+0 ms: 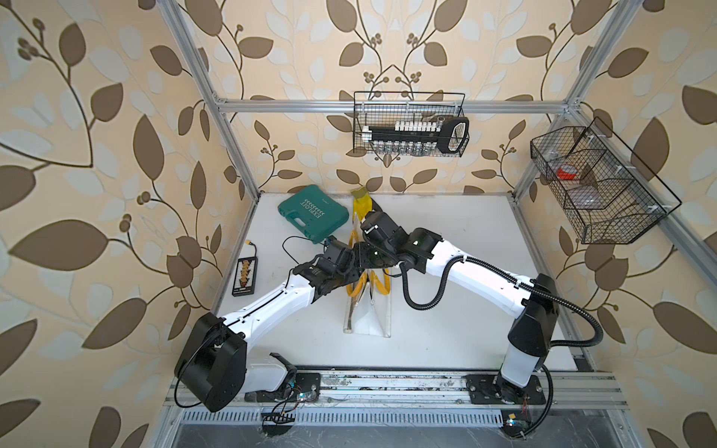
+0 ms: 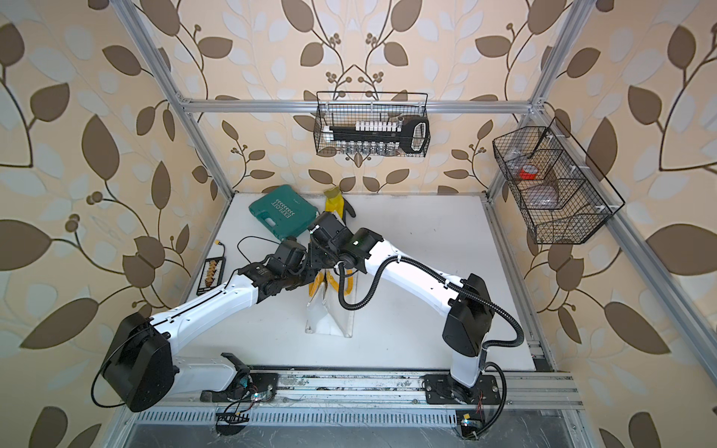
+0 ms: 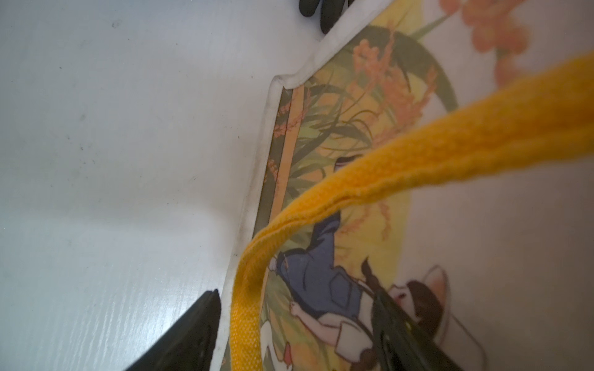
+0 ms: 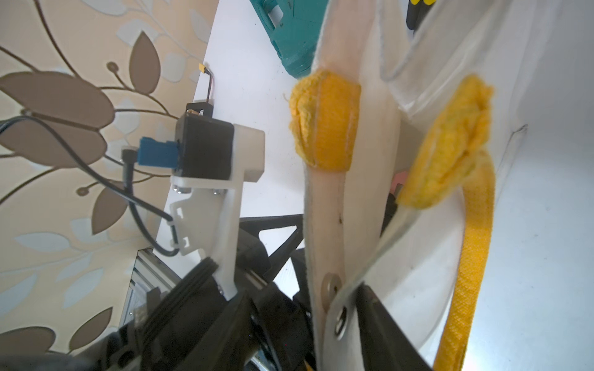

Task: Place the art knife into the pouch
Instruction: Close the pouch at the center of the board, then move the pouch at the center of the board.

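Observation:
The pouch (image 1: pixel 368 318) lies on the white table in both top views, its yellow handles (image 1: pixel 378 285) under my two wrists. Close up, the pouch (image 3: pixel 337 144) shows its painted field and figures. My left gripper (image 3: pixel 295 294) is open, and a yellow handle (image 3: pixel 418 154) rises between its fingers, one finger beside the pouch's edge and one over the print. My right gripper (image 4: pixel 334 289) stands at the pouch's mouth, its fingers closing in on the two white rim layers (image 4: pixel 324 225) by the snap buttons. The art knife is out of view.
A green tool case (image 1: pixel 312 213) and a yellow-and-black glove (image 1: pixel 362 203) lie at the back of the table. A black charger board (image 1: pixel 245 276) with a cable sits at the left edge. Wire baskets hang on the back frame (image 1: pixel 409 124) and at the right (image 1: pixel 597 182).

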Motion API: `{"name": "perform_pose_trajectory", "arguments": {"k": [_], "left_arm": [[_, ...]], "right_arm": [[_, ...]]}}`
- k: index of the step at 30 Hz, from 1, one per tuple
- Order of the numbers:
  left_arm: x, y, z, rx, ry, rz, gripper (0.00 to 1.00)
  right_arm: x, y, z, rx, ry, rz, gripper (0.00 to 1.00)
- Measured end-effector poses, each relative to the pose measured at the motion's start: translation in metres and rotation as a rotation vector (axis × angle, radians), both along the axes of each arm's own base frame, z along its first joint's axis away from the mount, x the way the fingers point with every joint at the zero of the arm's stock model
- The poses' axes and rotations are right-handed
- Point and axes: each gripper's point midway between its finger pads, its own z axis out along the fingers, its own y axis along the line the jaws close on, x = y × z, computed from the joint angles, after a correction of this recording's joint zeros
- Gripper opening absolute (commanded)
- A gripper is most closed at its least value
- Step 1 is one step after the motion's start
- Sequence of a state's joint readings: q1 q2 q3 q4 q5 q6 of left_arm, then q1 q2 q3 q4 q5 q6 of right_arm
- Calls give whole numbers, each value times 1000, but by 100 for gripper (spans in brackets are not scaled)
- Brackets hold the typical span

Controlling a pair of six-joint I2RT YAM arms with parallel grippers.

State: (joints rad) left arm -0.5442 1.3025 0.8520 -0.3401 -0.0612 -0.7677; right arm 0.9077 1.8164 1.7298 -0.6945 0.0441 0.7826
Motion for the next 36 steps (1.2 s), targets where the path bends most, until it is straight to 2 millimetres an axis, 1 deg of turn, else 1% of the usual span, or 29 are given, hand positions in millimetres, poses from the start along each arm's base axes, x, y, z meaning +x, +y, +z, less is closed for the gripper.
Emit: {"name": "perform_pose_trajectory", "arguments": {"k": [6, 9, 14, 16, 17, 20, 21, 22, 28, 30, 32, 36], "left_arm": [[-1, 0, -2, 2, 4, -1, 76], [-2, 1, -3, 4, 7, 0, 77], [-1, 1, 2, -5, -8, 0, 76], [-1, 1, 2, -5, -9, 0, 76], [-1, 1, 2, -5, -8, 0, 76], [-2, 1, 4, -7, -13, 0, 76], [-2, 1, 5, -8, -15, 0, 76], [-2, 1, 7, -10, -20, 1, 76], [-4, 7, 12, 9, -32, 8, 78], [-7, 11, 13, 25, -30, 11, 79], [-9, 15, 19, 37, -40, 11, 81], [-14, 22, 39, 30, -76, 10, 83]], "right_arm": [[-1, -3, 0, -26, -7, 5, 48], [-2, -9, 0, -66, -18, 7, 42], [-3, -44, -19, -237, -5, -22, 24], [-3, -52, -22, -283, -4, -21, 10], [-3, -54, -22, -301, -5, -18, 6], [-1, -56, -23, -320, -11, -17, 6], [-1, -56, -23, -322, -11, -16, 5], [0, -56, -23, -322, -13, -14, 0], [9, -64, -20, -325, -17, -12, 0], [16, -71, -16, -328, -17, -18, 0], [27, -84, -11, -341, -14, -31, 0], [51, -110, -4, -366, -10, -60, 0]]}}
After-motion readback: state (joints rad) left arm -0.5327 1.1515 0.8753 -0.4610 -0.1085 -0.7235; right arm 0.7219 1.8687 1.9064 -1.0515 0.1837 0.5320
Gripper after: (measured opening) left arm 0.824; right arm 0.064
